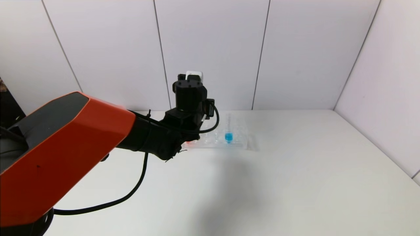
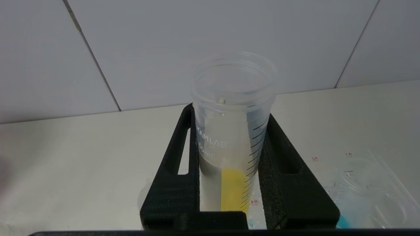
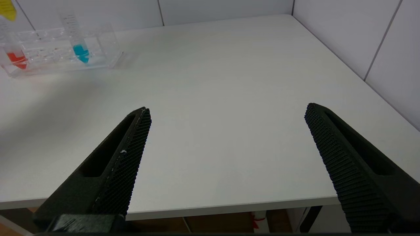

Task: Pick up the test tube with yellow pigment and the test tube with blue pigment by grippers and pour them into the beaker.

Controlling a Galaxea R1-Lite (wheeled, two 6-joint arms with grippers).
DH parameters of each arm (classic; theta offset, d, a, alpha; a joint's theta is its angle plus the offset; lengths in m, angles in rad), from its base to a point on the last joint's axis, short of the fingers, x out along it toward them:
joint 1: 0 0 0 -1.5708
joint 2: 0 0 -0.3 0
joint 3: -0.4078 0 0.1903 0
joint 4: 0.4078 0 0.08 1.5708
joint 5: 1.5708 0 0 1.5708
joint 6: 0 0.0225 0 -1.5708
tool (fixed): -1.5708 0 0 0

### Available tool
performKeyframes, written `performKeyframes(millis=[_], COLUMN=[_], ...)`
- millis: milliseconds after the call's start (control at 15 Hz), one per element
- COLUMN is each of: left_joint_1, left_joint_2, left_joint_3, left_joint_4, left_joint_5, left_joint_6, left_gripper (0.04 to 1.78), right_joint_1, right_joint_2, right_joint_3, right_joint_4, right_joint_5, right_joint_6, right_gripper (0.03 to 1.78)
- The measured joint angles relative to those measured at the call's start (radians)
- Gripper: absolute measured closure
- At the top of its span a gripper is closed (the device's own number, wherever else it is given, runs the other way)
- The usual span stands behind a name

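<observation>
Left claw [image 2: 229, 183] clamped on yellow-pigment tube [image 2: 231, 147], raised over rack [image 1: 226, 139] at 12 o'clock on surface [image 1: 295, 170]. Blue-pigment tube [image 1: 228, 131] upright in rack. Right claw [image 3: 226, 164] wide apart, empty-handed.

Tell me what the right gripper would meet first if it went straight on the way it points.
Nothing close: the open right gripper points over bare table toward the back wall. The rack sits off to one side; depth is uncertain.
</observation>
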Motion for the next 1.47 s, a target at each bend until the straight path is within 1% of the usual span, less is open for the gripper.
performKeyframes(millis=[333,600,733,867,1000,1467], left_joint_1=[-0.005,-0.003,0.015,0.048,0.098,0.270], left_joint_2=[-0.065,-0.147,-0.191,-0.236,-0.281,-0.389], left_joint_3=[-0.008,0.001,0.012,0.028,0.063,0.160], left_joint_4=[0.054,0.144,0.189,0.226,0.248,0.256], left_joint_5=[0.000,-0.011,-0.012,-0.025,-0.068,-0.173], left_joint_6=[-0.002,-0.031,-0.048,-0.055,-0.057,-0.060], left_gripper=[1.30,1.30,1.30,1.30,1.30,1.30], right_joint_1=[0.000,0.000,0.000,0.000,0.000,0.000], right_joint_2=[0.000,0.000,0.000,0.000,0.000,0.000], right_joint_3=[0.000,0.000,0.000,0.000,0.000,0.000], right_joint_4=[0.000,0.000,0.000,0.001,0.000,0.000], right_joint_5=[0.000,0.000,0.000,0.000,0.000,0.000], right_joint_6=[0.000,0.000,0.000,0.000,0.000,0.000], right_gripper=[0.10,0.10,0.10,0.10,0.10,0.10])
